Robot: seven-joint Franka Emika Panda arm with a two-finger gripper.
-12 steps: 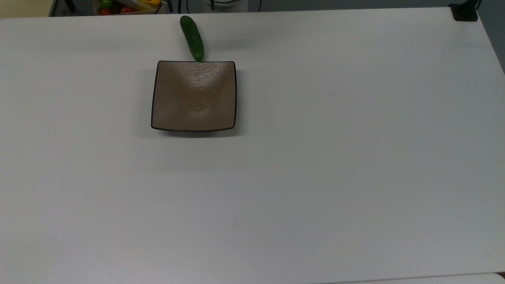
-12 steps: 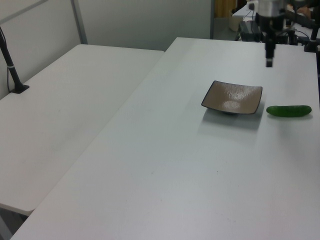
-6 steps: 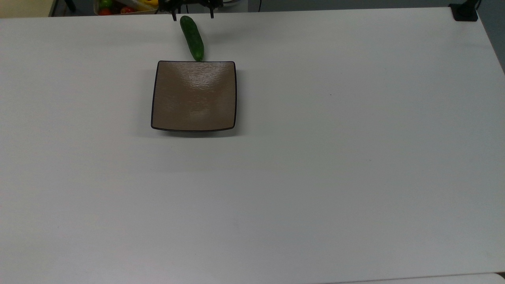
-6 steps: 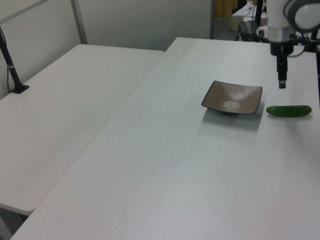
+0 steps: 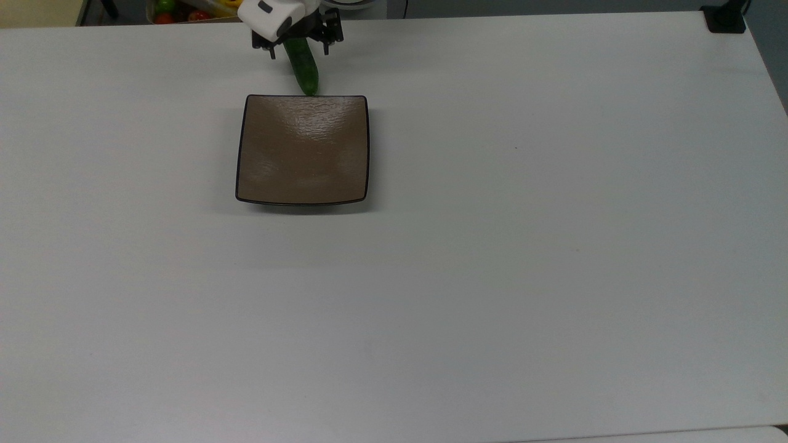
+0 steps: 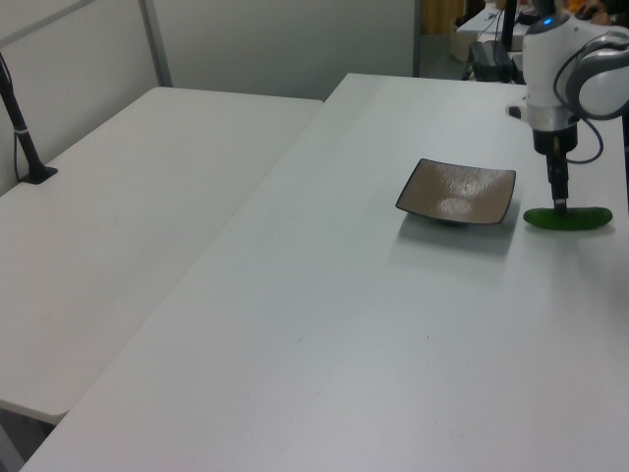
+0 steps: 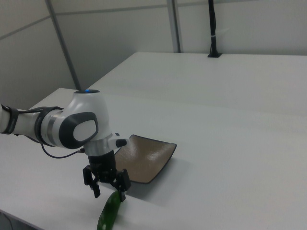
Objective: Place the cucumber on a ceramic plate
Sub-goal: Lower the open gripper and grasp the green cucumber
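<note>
From the top view I see my gripper [image 5: 297,48] at the upper left of frame, fingers spread wide either side of the cucumber [image 5: 306,71] on the table [image 5: 492,246], its lower end touching the upper edge of the empty plate [image 5: 303,151] just below.

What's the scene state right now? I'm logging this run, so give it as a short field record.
cucumber: lying on the white table, not on the plate, one end at the plate's rim
ceramic plate: holds nothing
gripper: open, fingers straddling the cucumber, low over it
grasp: not yet closed
task status: cucumber not yet lifted
background: bin of colourful produce past the table's far edge in the top view
</note>
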